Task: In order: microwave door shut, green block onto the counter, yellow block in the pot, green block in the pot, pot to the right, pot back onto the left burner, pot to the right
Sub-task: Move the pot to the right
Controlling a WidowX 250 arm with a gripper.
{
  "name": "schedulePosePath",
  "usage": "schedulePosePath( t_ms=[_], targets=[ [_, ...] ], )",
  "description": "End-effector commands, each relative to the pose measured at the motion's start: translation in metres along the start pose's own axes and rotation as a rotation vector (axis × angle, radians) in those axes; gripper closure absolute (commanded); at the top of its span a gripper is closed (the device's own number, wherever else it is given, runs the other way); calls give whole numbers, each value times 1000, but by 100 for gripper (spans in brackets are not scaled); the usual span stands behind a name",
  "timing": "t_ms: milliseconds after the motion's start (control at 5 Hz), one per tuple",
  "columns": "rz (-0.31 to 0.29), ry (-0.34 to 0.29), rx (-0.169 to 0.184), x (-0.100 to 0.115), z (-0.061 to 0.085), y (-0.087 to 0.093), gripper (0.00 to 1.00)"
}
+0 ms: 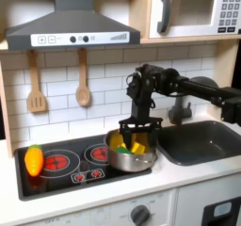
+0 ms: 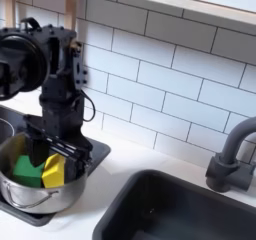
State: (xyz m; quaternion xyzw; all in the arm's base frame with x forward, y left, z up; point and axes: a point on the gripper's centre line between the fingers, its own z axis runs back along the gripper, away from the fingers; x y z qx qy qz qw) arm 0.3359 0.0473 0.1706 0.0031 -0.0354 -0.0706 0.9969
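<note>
Claw [image 2: 45, 144] spread open over round shiny steel pot [image 2: 25, 194]; small yellow cube [image 2: 53, 170] and green cube [image 2: 26, 169] inside. Microwave door [image 1: 188, 10] shut. Pot moves remain.

A toy kitchen: white tiled wall [image 1: 66, 74], black cooktop [image 1: 71, 164], grey hood [image 1: 71, 27], microwave [image 1: 193, 10], dark sink [image 1: 202, 140], hanging wooden utensils [image 1: 36, 88].
</note>
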Motion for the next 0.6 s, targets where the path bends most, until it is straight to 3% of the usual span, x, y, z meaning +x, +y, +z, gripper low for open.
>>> schedulePosePath(
  t_ms=[0,200,400],
  targets=[
    [-18,27,33,-1,11,-28,0],
    [-31,42,10,-1,4,-34,0],
    [-30,42,12,-1,4,-35,0]
  ],
)
